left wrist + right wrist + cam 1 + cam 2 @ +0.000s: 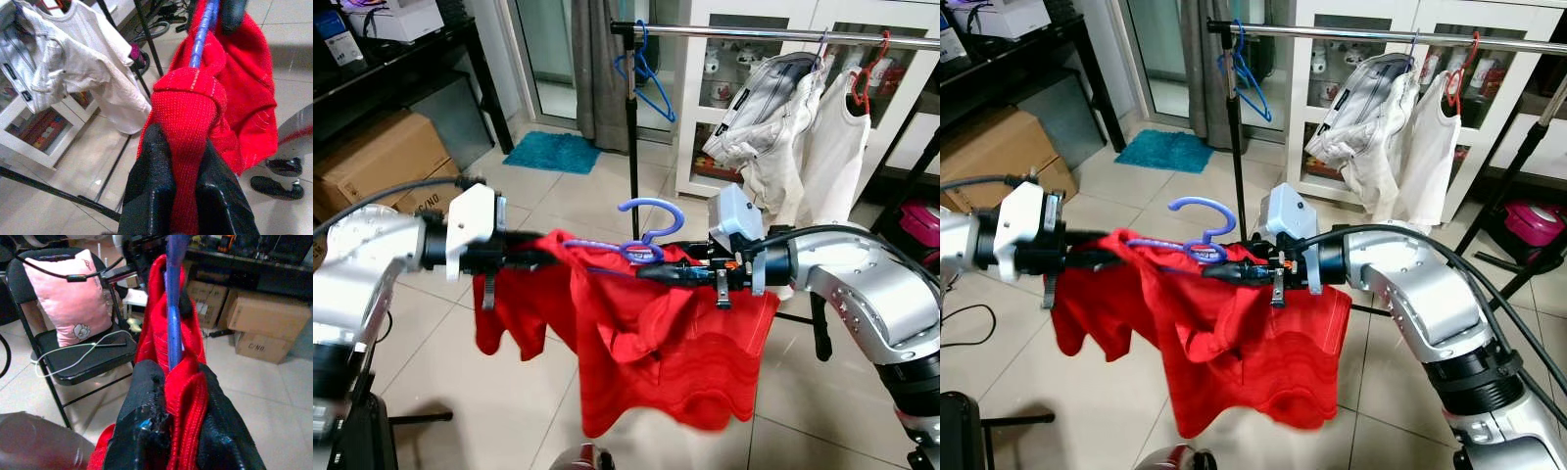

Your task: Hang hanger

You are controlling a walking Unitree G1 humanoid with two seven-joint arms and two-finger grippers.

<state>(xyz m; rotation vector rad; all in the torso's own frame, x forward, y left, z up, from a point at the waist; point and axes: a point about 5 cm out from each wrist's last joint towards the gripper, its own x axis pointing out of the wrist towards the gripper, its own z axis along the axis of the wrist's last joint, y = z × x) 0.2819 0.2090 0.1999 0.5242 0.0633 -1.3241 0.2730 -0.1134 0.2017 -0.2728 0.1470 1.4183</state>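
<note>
Both arms are raised in front of the robot, holding a blue hanger (pixel 646 238) with a red shirt (pixel 656 343) draped on it. The hanger is stretched roughly level between the two grippers, hook up and close to the right gripper.

The left gripper (pixel 533 258) pinches the hanger's left end through the red cloth. In the left wrist view its black fingers (pixel 151 191) are pressed onto a bunched fold of red knit, and the blue hanger bar (pixel 201 32) runs straight out from that fold.

The right gripper (pixel 671 272) pinches the hanger's right shoulder. In the right wrist view its fingers (pixel 142 421) are closed on red fabric, with the blue bar (pixel 173 318) rising out between them.

The shirt hangs below both grippers, bunched, its lower hem over the tile floor (pixel 558 196).

The hanger is not on the clothes rail (pixel 773 33). The rail is behind and above the hanger, well apart from it. On the rail: an empty blue hanger (pixel 646 73) near the left upright pole (pixel 632 137), a white garment (pixel 769 117) further right, and a white tank top (pixel 837 147) on a red hanger (pixel 862 78) beside it.

A white cabinet (pixel 705 98) stands behind the rail. A teal mat (pixel 551 151) lies on the floor left of the pole. A cardboard box (pixel 372 162) sits far left of the rail. The right wrist view shows a pink cushion (pixel 68 293) on a black folding chair (pixel 83 357).
</note>
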